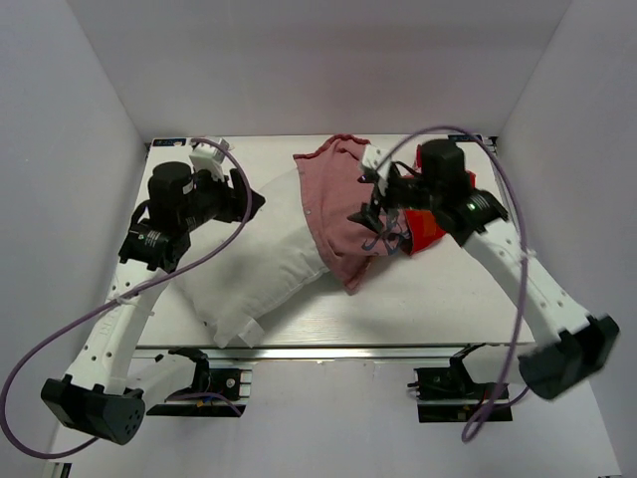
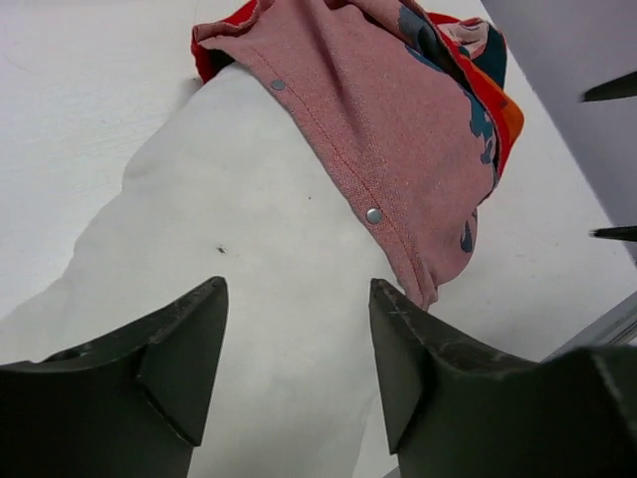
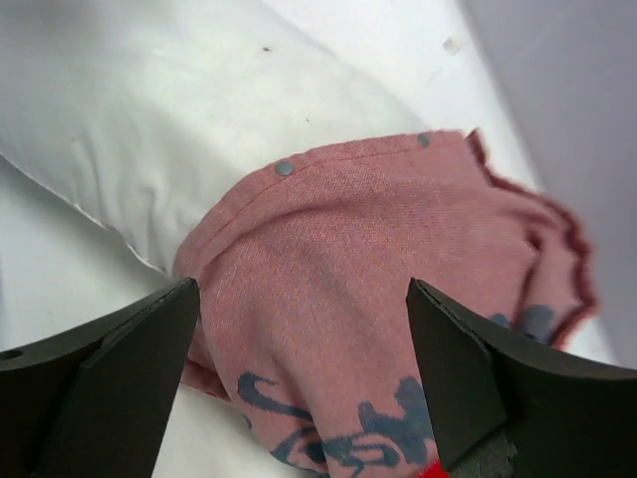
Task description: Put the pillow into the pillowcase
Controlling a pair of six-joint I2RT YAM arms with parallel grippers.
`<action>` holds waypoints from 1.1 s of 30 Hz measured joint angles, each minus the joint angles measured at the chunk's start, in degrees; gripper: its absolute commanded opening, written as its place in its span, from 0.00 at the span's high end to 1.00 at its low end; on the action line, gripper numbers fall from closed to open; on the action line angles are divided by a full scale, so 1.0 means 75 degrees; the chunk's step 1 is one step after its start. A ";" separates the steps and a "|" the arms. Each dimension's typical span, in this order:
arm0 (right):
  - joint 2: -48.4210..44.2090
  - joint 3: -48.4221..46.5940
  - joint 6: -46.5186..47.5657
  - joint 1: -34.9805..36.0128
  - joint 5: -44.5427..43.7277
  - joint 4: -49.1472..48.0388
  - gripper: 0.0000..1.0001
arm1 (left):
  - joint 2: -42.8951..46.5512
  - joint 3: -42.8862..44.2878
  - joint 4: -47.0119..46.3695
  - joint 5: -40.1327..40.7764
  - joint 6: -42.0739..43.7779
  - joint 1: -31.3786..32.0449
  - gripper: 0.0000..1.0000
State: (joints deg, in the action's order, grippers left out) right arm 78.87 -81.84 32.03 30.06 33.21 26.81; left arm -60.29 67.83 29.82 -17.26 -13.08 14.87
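The white pillow point(image 1: 254, 264) lies slanted across the table, its far end inside the pillowcase point(image 1: 338, 204), which shows its pale pink inside with snap buttons along the hem. My left gripper point(image 1: 254, 202) is open and empty, high above the pillow's left side. In the left wrist view the pillow point(image 2: 229, 249) fills the space between my fingers point(image 2: 189, 344) and the pillowcase hem point(image 2: 398, 129) lies beyond. My right gripper point(image 1: 366, 211) is open, over the bunched pillowcase point(image 3: 398, 289); the pillow point(image 3: 179, 110) shows beyond it.
A red bunch of the pillowcase point(image 1: 426, 231) lies under the right arm. White walls close the table at the back and both sides. The metal front rail point(image 1: 328, 351) marks the near edge.
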 measured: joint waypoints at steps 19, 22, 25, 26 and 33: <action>-0.1821 0.2159 -0.0501 -0.2894 0.0219 -0.1145 0.11 | -0.2136 -0.1501 0.0493 0.7053 0.0603 0.6225 0.13; -0.2034 0.2276 -0.0542 -0.2908 0.0233 -0.1148 0.11 | -0.3392 -0.1591 0.0379 0.8419 0.0621 0.6149 0.14; -0.2177 0.2361 -0.0589 -0.2938 0.0256 -0.1166 0.11 | -0.4077 -0.1673 0.0291 0.9162 0.0641 0.5910 0.30; -0.2215 0.2407 -0.0609 -0.2958 0.0259 -0.1169 0.11 | -0.4150 -0.1719 0.0213 0.9285 0.0659 0.5773 0.39; -0.2474 0.2771 -0.0769 -0.3110 0.0289 -0.1180 0.11 | -0.4103 -0.0921 0.0361 0.8655 0.1151 0.4610 1.00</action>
State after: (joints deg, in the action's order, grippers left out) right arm 60.31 -61.06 26.26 6.74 35.38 17.96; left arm -91.07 60.93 32.53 47.66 -4.45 49.45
